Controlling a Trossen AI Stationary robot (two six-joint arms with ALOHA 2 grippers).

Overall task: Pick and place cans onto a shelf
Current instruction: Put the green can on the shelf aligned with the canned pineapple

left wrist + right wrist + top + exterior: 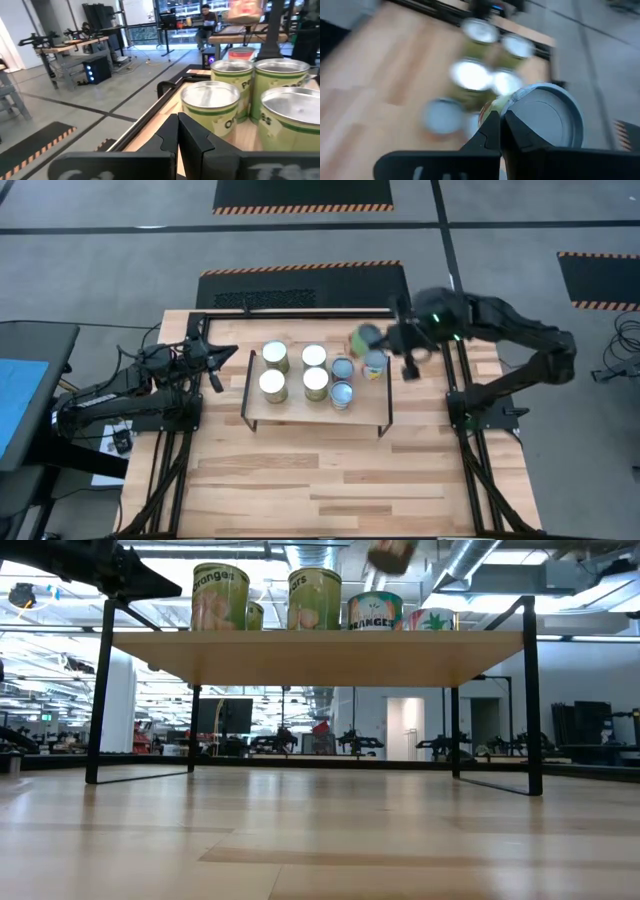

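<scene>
The right gripper hangs over the far right part of the shelf, carrying a can tipped on its side; in the right wrist view its fingers look nearly together beside a grey-rimmed can end, though how firm the hold is cannot be told. On the shelf stand four green-labelled cans in a square near its left end, with three more crowded toward the middle and right. The left gripper waits just off the shelf's left edge, fingers closed on nothing.

The risk, as I judge it, lies in the crowding. The carried can is tilted and blurred with motion, so a loose hold could drop it onto the standing ones. Set down too near the far right edge, it could roll off onto the bench. Lowered askew, it could knock its neighbours over.
</scene>
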